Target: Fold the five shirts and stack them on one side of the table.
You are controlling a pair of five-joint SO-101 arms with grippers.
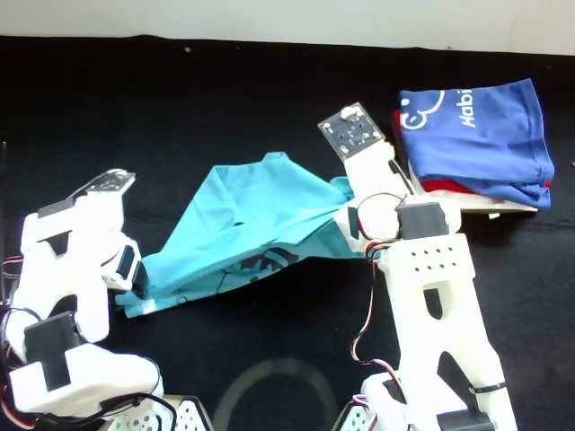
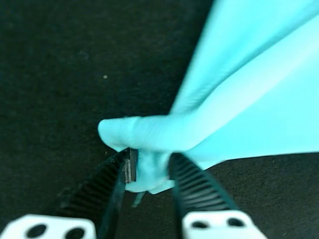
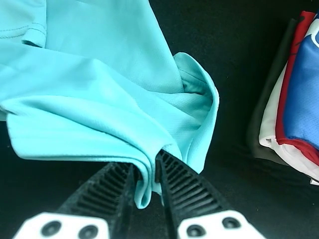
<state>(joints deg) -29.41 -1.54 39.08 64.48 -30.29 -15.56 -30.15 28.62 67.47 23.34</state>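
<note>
Left fingers [image 2: 194,186] are closing on one end and right fingers [image 3: 184,189] pinch shut on the opposite end of the teal shirt [image 1: 252,224], which lies stretched across the middle of the black bench [image 1: 135,108], its right end hidden under the right arm [image 1: 431,269], near a blue-topped folded stack [image 1: 476,144].

teal shirt [image 1: 247,229]: crumpled, stretched mid-table | folded shirt stack [image 1: 476,144]: blue topmost, far right side
</note>
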